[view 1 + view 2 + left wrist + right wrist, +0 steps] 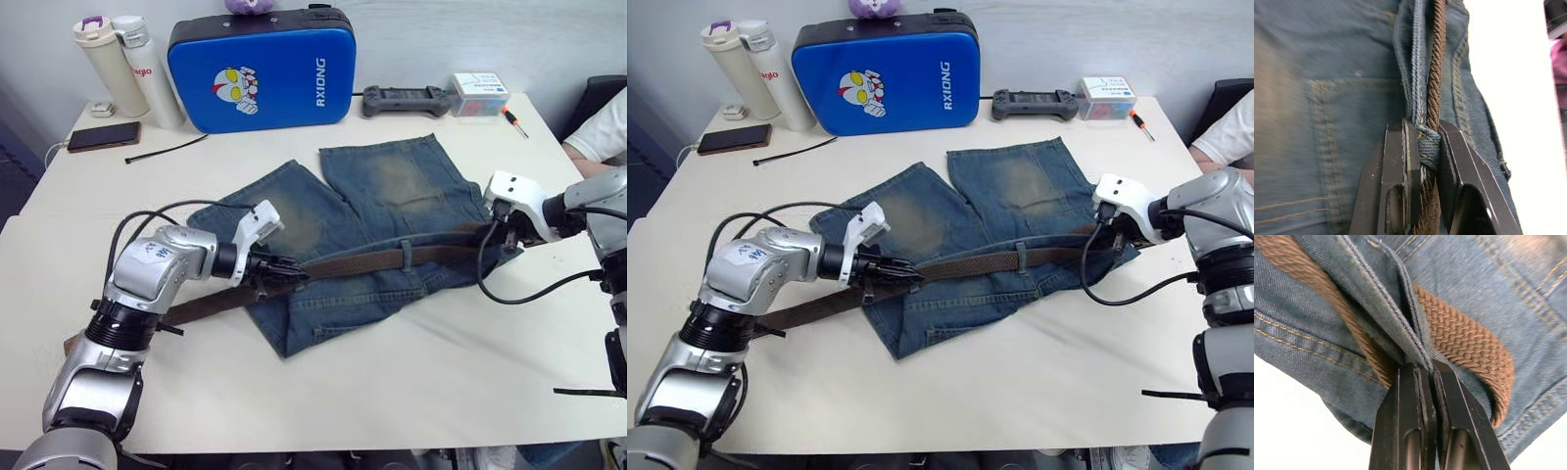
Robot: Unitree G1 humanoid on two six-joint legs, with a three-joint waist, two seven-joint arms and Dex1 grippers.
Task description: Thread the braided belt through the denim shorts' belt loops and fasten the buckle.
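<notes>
Left gripper (pixel 290 269) clamped on braided belt (pixel 372 260) and a belt loop (pixel 1428 148) at the waistband's left end. Denim shorts (pixel 377 211) lie flat mid-table, belt running along the waist (one loop crossed midway). Right gripper (pixel 1425 369) pinched shut on denim fold at the shorts' right edge, belt curling beside it.

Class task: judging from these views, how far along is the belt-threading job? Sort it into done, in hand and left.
Done: the braided belt lies along the waistband of the denim shorts and passes under two belt loops.
In hand: the left gripper is shut on belt and denim at one end of the waistband; the right gripper pinches a denim fold at the other.
Left: fastening; no buckle shows.
</notes>
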